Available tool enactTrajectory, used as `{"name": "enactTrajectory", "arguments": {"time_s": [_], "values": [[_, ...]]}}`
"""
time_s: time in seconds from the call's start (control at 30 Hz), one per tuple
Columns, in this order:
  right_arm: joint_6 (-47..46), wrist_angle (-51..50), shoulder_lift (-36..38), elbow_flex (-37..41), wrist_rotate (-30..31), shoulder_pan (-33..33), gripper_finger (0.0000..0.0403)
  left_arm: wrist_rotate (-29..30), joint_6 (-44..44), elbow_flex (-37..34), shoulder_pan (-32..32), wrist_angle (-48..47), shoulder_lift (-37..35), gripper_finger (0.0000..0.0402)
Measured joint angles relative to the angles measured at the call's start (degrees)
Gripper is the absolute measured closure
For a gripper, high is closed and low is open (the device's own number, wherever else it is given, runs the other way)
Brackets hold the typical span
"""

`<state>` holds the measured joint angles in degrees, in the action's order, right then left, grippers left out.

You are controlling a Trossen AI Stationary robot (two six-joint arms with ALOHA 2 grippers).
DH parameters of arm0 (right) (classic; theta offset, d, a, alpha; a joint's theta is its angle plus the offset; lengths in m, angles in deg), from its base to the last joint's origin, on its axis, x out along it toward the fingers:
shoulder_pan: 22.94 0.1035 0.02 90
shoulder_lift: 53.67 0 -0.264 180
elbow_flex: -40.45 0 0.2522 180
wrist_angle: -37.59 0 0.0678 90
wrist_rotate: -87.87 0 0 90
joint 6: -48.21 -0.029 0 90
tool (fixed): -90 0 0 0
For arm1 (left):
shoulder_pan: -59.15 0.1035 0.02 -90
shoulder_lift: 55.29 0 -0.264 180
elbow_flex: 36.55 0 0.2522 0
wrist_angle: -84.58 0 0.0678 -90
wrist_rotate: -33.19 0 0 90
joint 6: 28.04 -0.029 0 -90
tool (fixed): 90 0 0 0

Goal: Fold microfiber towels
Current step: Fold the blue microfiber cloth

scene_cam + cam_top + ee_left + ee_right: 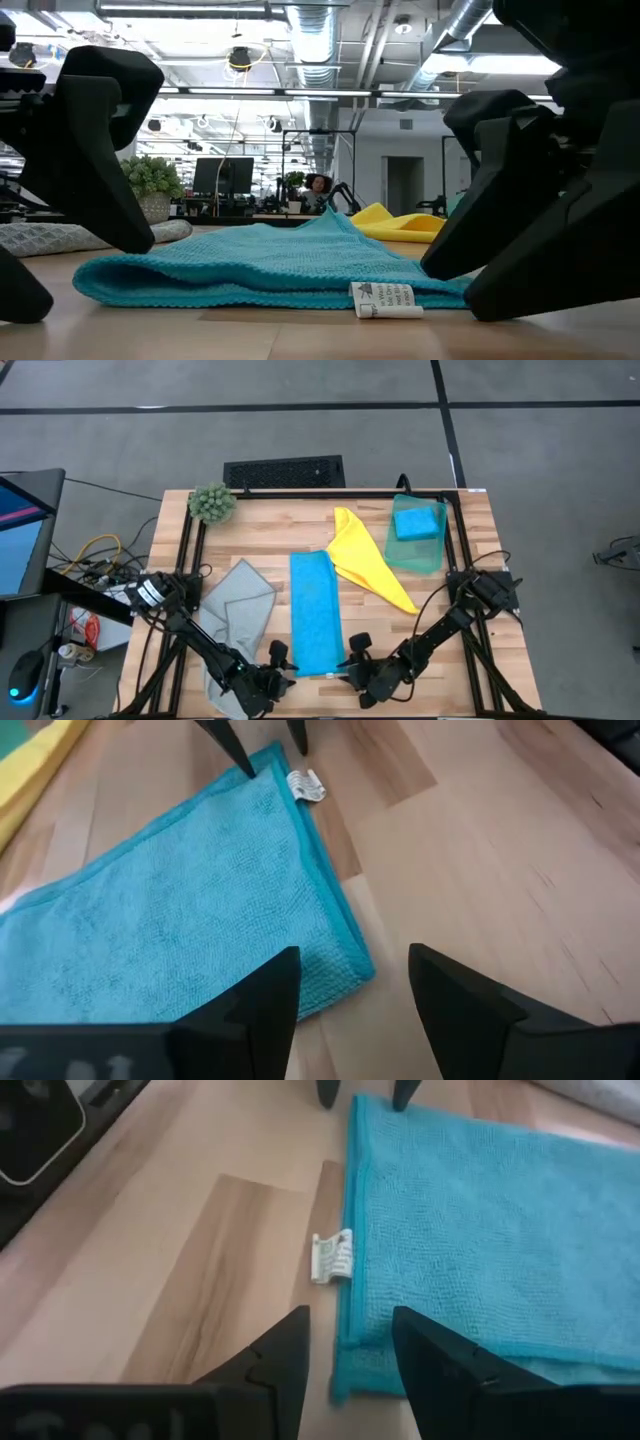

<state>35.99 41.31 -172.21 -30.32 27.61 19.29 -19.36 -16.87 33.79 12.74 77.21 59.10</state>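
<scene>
Left hand point(272, 672) and right hand point(356, 663), both spread, flank the near corners of the long bright blue microfiber towel point(314, 612) at lower centre, apparently poised to pinch them for folding.

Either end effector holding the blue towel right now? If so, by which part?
Neither. The left end effector and right end effector are both open, poised at the two near corners of the folded blue towel, not yet closed on it.
</scene>
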Motion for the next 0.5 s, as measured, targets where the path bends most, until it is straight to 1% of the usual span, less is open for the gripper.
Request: {"name": "enactTrajectory", "arguments": {"time_s": [0.13,0.2,0.33,0.4,0.5], "values": [[-1.88,1.00,-1.15,0.44,0.78,0.10,0.0234,-2.06,0.53,0.00,1.08,-0.09,-0.11,0.0220],[-2.87,1.16,-2.01,0.42,0.74,0.16,0.0234,-2.93,0.70,0.02,1.66,-0.12,-0.11,0.0228],[-7.18,1.54,-2.99,0.33,1.42,0.17,0.0242,-5.10,2.19,0.14,2.68,-1.66,-0.12,0.0273],[-8.56,1.21,-3.02,0.33,1.38,0.17,0.0251,-6.28,2.68,0.15,3.03,-1.95,-0.13,0.0300],[-10.11,0.83,-3.11,0.29,1.78,0.17,0.0269,-6.58,2.84,0.13,3.12,-1.95,-0.08,0.0338]]}}
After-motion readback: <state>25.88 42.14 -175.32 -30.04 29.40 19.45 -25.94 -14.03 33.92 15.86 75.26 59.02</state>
